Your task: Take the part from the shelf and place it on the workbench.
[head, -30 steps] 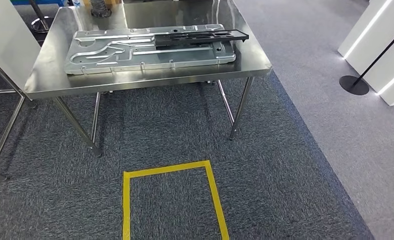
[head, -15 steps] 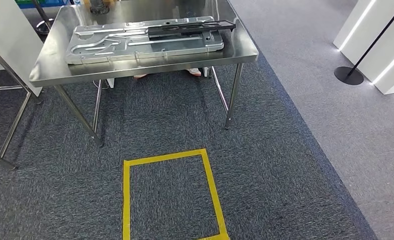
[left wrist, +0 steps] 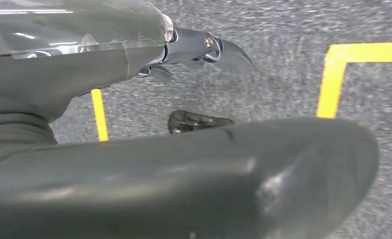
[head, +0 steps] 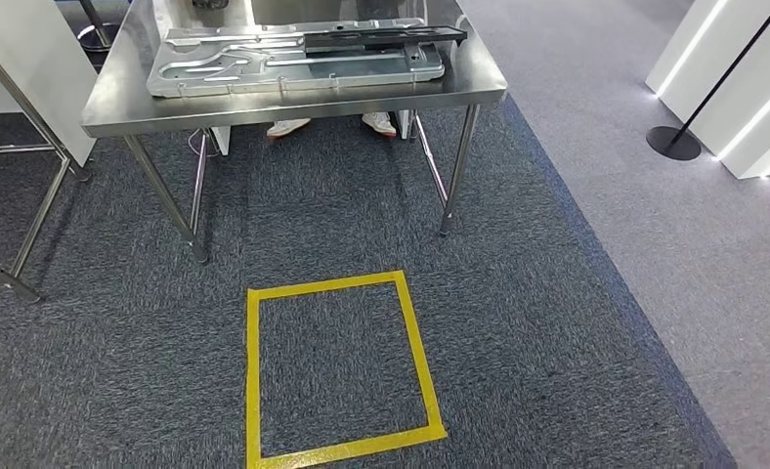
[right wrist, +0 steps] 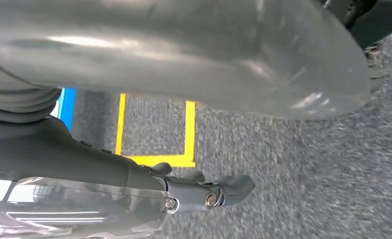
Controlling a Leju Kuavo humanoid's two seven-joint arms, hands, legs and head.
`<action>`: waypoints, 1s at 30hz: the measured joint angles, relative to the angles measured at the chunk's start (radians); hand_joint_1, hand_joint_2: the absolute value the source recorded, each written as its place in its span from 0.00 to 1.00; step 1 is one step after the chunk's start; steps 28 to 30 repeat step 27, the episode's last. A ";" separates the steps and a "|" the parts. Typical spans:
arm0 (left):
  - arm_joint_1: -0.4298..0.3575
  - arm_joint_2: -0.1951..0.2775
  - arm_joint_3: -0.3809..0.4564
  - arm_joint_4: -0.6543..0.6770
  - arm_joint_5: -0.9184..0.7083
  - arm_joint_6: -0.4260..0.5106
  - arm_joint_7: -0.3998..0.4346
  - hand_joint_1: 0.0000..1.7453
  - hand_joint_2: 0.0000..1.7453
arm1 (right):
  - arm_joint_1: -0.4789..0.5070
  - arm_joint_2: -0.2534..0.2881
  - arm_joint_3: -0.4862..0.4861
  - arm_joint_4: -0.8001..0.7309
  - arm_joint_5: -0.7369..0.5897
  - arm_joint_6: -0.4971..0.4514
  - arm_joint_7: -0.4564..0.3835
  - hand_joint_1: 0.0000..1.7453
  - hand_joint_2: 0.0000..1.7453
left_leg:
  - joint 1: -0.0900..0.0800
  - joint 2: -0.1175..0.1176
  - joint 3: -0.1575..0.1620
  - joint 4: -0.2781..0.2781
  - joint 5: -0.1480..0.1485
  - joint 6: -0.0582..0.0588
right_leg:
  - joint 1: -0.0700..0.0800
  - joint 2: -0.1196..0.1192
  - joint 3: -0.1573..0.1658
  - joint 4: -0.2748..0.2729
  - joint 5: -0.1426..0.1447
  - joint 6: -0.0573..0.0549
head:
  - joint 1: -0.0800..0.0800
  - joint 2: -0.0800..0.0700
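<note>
A long black part (head: 381,39) lies on top of a stamped silver plate (head: 264,68) on the steel workbench (head: 293,99) at the top of the head view. My left hand (left wrist: 174,179) hangs over the carpet and holds nothing; its dark fingers (left wrist: 204,47) are stretched out. My right hand (right wrist: 149,55) also hangs low with nothing in it, its fingers (right wrist: 209,196) extended above the floor. Both hands are well away from the bench.
A yellow tape square (head: 254,371) marks the carpet in front of me. A person's white shoes (head: 288,126) show under the bench. A second table's legs (head: 29,195) stand at the left. A black post base (head: 672,143) and white panels (head: 752,98) stand at the right.
The whole picture has shifted: the bench sits farther up and away, more of the tape square shows, and the shoes have come into sight. The camera has moved back; the part and plate stay put.
</note>
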 joint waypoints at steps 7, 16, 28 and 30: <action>0.005 -0.001 0.000 0.000 0.005 0.008 0.002 0.00 0.00 | -0.001 0.000 -0.001 0.000 -0.004 -0.008 0.039 0.00 1.00 | -0.001 0.000 -0.043 0.013 0.040 -0.030 | 0.003 0.002 0.246 -0.337 0.079 -0.017 | 0.000 0.000; 0.005 -0.001 0.004 0.000 0.019 0.009 0.012 0.00 0.75 | 0.002 -0.017 -0.010 0.002 -0.005 -0.027 0.104 0.00 0.50 | 0.006 -0.003 -0.047 0.002 0.058 -0.021 | 0.014 0.001 0.238 -0.346 0.095 -0.049 | 0.000 0.000; 0.005 0.000 0.039 0.000 0.070 0.019 0.035 0.00 1.00 | 0.003 -0.022 -0.014 0.002 -0.025 -0.018 0.057 0.00 1.00 | 0.009 -0.003 -0.053 0.003 0.066 -0.047 | 0.015 0.001 0.225 -0.336 0.095 -0.051 | 0.000 0.000; 0.005 0.000 0.039 0.000 0.070 0.019 0.035 0.00 1.00 | 0.003 -0.022 -0.014 0.002 -0.025 -0.018 0.057 0.00 1.00 | 0.009 -0.003 -0.053 0.003 0.066 -0.047 | 0.015 0.001 0.225 -0.336 0.095 -0.051 | 0.000 0.000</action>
